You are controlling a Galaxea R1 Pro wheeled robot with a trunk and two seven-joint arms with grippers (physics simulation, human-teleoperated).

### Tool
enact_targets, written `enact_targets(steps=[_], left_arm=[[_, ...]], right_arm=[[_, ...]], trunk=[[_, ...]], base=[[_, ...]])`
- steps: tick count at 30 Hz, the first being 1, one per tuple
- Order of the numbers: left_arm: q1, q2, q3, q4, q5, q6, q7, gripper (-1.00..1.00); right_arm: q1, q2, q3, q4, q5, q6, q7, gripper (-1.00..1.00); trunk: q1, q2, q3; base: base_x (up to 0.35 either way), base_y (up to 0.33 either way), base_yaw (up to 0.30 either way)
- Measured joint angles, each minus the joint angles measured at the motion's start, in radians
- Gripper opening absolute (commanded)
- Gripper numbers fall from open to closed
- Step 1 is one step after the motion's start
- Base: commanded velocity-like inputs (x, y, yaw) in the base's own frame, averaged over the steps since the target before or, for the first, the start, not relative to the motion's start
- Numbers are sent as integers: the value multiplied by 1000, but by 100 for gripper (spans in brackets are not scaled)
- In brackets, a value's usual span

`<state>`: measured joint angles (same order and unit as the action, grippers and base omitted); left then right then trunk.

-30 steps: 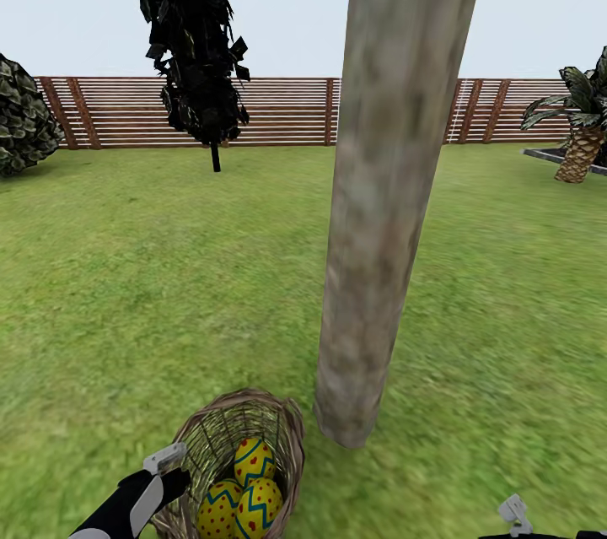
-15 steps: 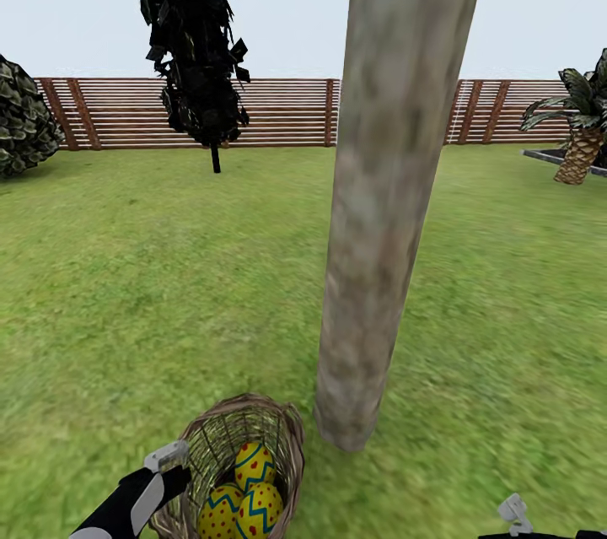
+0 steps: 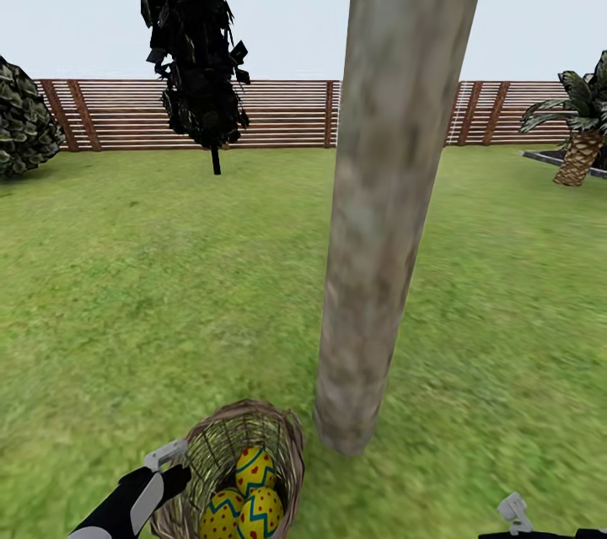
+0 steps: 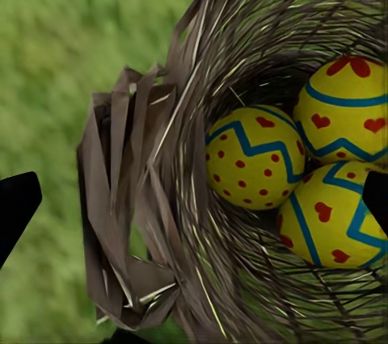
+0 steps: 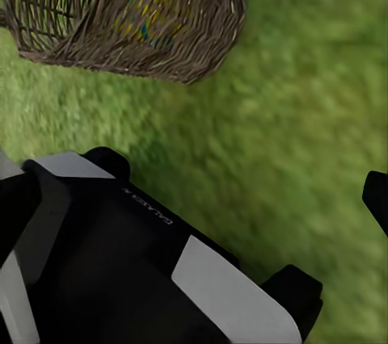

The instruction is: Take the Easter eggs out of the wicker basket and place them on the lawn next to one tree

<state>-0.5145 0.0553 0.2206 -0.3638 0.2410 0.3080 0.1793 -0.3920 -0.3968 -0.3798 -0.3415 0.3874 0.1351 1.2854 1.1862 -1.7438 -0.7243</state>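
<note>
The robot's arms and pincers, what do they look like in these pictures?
The left arm is glossy black with white panels and a small pale grey bracket near its wrist. The left pincer has plain black fingertips. A black housing with white panels carries small pale lettering.

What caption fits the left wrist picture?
Three Easter eggs nestled in the wicker basket on the lawn.
</note>
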Motion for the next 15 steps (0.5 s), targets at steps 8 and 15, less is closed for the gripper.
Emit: enact_targets(steps=[8,15], left_arm=[[0,0,0,-1,0,2,0,100],[0,1,1,-1,-1,4,0,100]], right_arm=[[0,43,-1,1,4,1,-1,100],[0,50,-1,-5,4,-3,0,100]], trunk=[[-31,56,25],[-58,105,47]], base=[[0,0,0],[0,0,0]])
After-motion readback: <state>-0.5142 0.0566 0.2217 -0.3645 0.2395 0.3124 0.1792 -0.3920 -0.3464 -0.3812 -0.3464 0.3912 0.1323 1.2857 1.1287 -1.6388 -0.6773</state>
